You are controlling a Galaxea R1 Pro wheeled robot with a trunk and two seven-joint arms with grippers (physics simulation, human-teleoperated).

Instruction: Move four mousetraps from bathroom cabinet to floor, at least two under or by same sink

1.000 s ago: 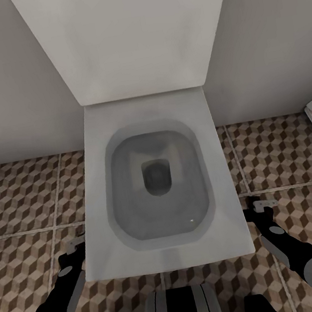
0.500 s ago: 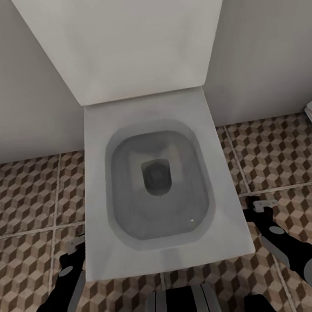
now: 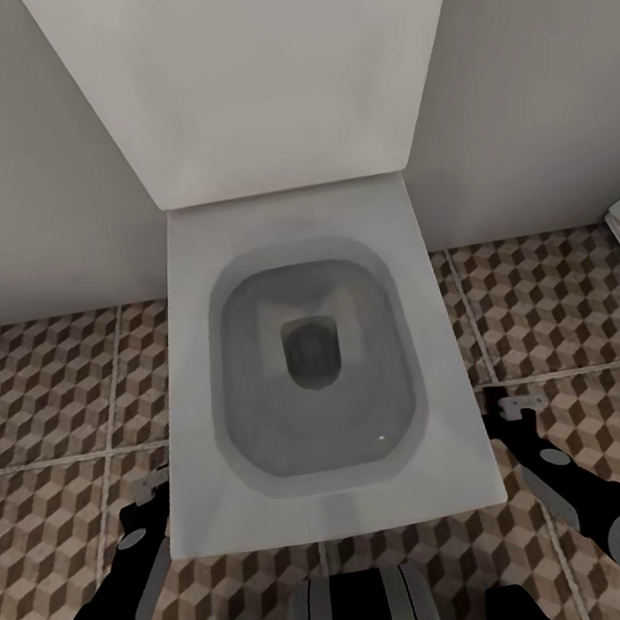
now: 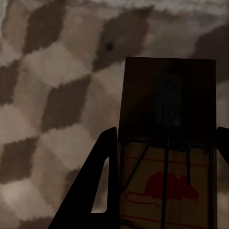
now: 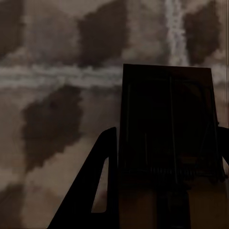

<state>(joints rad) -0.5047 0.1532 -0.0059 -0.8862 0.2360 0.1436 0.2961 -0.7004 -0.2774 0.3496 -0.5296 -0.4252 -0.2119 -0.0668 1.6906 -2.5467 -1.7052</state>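
Cube-patterned bathroom floor (image 3: 42,395) spreads under both lowered arms. Left gripper (image 4: 162,157) is clamped on a mousetrap (image 4: 167,143) with a red mouse print; right gripper (image 5: 164,162) pinches a second mousetrap (image 5: 167,124). Between the arms stands a white toilet (image 3: 310,370), blocking the way ahead, its lid raised against the wall (image 3: 15,178)

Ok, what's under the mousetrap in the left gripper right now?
In the left wrist view the mousetrap, clamped in the left gripper, hangs over cube-patterned bathroom floor. Tile shows around the board; whatever lies directly beneath it is covered by the board itself.
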